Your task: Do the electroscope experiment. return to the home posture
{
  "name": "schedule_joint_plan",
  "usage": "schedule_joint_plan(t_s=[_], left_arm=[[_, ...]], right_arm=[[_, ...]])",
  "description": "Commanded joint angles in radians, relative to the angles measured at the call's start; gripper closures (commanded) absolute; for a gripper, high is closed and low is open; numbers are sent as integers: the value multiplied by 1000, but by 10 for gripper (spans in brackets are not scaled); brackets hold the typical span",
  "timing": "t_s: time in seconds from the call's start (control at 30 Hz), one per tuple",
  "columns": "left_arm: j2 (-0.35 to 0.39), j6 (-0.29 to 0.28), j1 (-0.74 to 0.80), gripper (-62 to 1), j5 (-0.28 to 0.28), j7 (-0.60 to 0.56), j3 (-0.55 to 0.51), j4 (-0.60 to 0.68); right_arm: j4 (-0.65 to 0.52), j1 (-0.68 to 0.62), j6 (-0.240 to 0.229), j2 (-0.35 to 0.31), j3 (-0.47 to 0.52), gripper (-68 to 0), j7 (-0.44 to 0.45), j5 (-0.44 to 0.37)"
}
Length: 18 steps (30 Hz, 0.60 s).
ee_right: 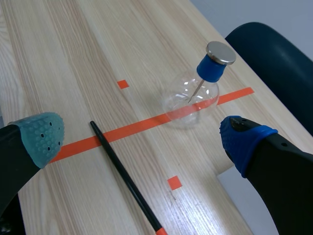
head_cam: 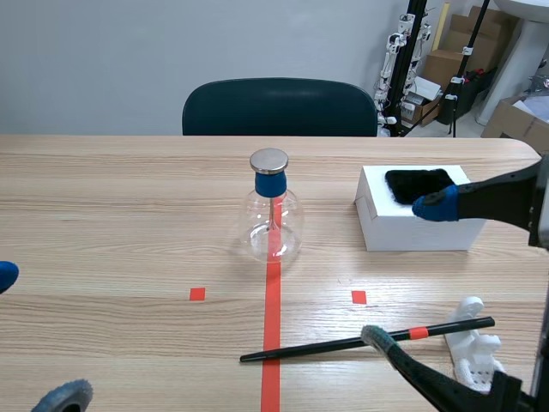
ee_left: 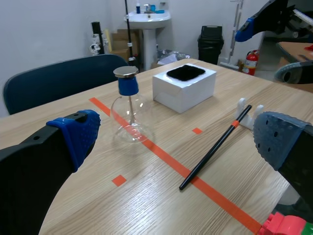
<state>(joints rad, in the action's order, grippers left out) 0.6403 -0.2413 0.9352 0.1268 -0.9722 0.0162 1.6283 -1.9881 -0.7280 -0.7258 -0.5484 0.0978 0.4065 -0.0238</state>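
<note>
Fingers [ee_left: 78, 134] of L gripper [ee_left: 178, 137]: spread wide, nothing btwn them. Blue pad one side, grey-blue pad other side. Low at near L corner of table [head_cam: 103, 215] in scene view, only pad tips showing.

Fingers [ee_right: 41, 137] of R gripper [ee_right: 142, 139]: also wide apart, holding nothing. Held above table on R side. In scene view, blue pad in front of box [head_cam: 412, 227]; contact w/ box: cannot tell.

Under open R gripper: rod [ee_right: 122, 171], black w/ orange band, only L end on table, not gripped. Lies across orange tape line, nearer robot than electroscope [head_cam: 273, 215]. R end at white stand [head_cam: 476, 343], seemingly propped in its fork.

Electroscope: upright on tape line, approx mid-table. Clear glass bulb, blue stopper, metal disc on top, thin stem inside. Ahead of both grippers, well apart from each; untouched.

Beside it to R: box, white, w/ black fur [head_cam: 419, 184] lying on top.

Beyond far edge of table: dark chair [head_cam: 279, 107], pushed in behind electroscope.
</note>
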Motion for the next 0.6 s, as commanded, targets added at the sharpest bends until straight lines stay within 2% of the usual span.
schedule_joint_plan(t_s=[0.0,0.1,0.23,0.37,0.57], left_arm=[[-15,3,1,-623,17,-6,-2,-14],[-70,19,16,-623,19,9,-14,-14],[-191,22,14,-623,16,30,-64,-14],[-289,22,9,-623,-35,28,-121,-2],[-348,22,9,-623,-75,27,-129,51]], right_arm=[[-3,-15,-1,-5,24,-679,17,-15],[-3,-43,-1,-5,48,-679,12,-36],[-3,-89,-1,8,90,-679,9,-121],[-3,-127,0,47,122,-679,2,-143],[-3,-158,0,59,124,-679,-34,-148]])
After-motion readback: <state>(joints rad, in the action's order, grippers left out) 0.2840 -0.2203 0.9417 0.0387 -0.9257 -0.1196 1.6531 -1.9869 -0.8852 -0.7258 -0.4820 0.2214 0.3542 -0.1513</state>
